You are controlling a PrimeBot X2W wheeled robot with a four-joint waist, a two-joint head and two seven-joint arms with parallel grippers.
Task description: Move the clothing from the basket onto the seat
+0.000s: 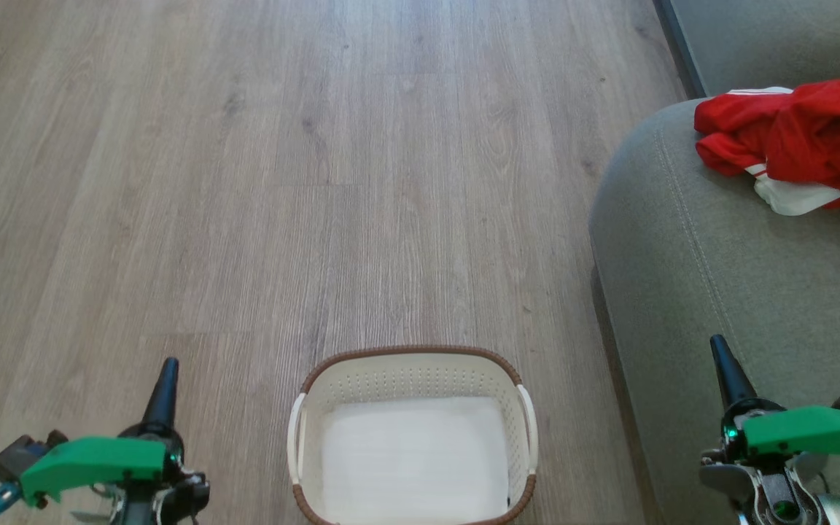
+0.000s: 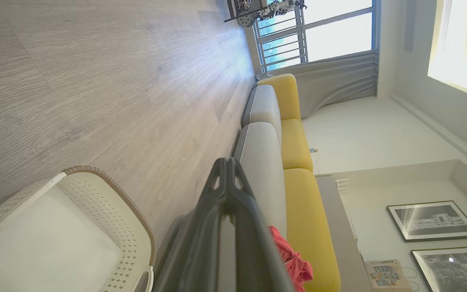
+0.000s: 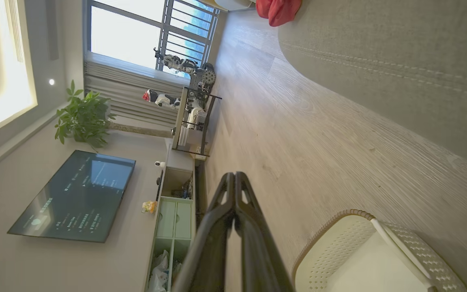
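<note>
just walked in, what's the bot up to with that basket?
Nothing is being handled right now. The left hand and right hand are both shut and empty, one on each side of the basket, which sits on the wood floor. Inside the basket is its white liner. The red clothing lies in a heap on the seat, so the move looks done.

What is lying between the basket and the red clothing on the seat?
In the head view, a strip of bare wooden floor, then bare fabric of the seat. Nothing else lies between the basket and the clothing.
</note>
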